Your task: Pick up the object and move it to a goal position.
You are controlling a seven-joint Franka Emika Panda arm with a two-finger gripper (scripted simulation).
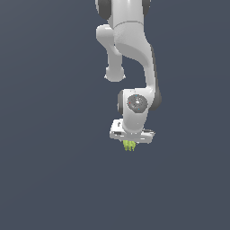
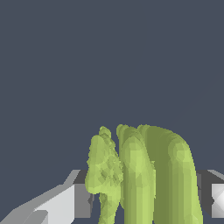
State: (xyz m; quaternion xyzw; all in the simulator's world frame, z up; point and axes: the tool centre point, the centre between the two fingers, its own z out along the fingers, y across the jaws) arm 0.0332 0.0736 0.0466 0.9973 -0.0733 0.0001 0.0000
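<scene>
Grasping the object looks like the step in hand; no goal marker visible, so heading unknown. Best kept slow w/ steady squeeze, no wrist twist: item is tiny, ribs curved, could slip. Gripper jaws wide open, not clamped on object, fingers at both sides. Arm hangs from far top, wrist pointing straight down, object just beneath the hand.

From where I stand, the arm runs off the frame at twelve o'clock, so its base is out of sight. The gripper fingers are too small to tell apart there, hidden behind the banana bunch. In the wrist view the bunch is cut off at six o'clock, and only bits of the fingers show.
</scene>
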